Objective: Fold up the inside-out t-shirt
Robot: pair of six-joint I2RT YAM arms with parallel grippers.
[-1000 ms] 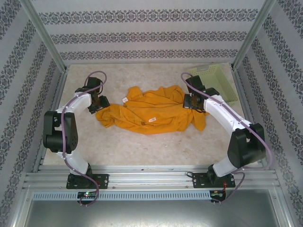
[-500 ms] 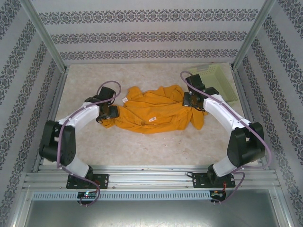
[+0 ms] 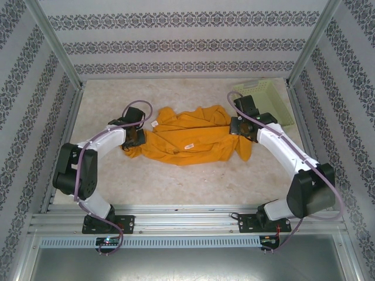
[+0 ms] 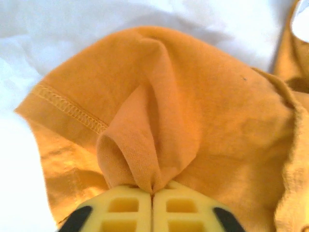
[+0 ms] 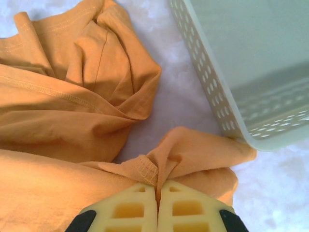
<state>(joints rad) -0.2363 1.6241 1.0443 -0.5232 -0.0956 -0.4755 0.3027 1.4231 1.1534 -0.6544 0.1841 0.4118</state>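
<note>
1. Inside-out t-shirt (image 3: 187,143), orange-yellow, lies crumpled in a wide, low heap in the middle of the pale table (image 3: 176,181), stretched between the two arms in the top view.
2. Two small white tags show on the cloth, one near its far left edge (image 3: 154,123) and one near its middle (image 3: 188,146).
3. The left gripper (image 3: 136,137) sits at the left end of the heap. In the left wrist view, its yellow fingers (image 4: 152,193) are pressed together with no gap, pinching a raised fold of the inside-out t-shirt (image 4: 207,111). A stitched hem runs along the cloth to the left of that fold.
4. The right gripper (image 3: 235,126) sits at the right end of the heap. In the right wrist view, its fingers (image 5: 157,186) are likewise closed tight on a bunched, hemmed edge of the shirt (image 5: 58,121).
5. A pale green perforated basket (image 3: 266,102) stands in the far right corner of the table, just beside the right gripper. In the right wrist view its corner (image 5: 251,72) is close to the pinched cloth, with no bare table between them.
</note>
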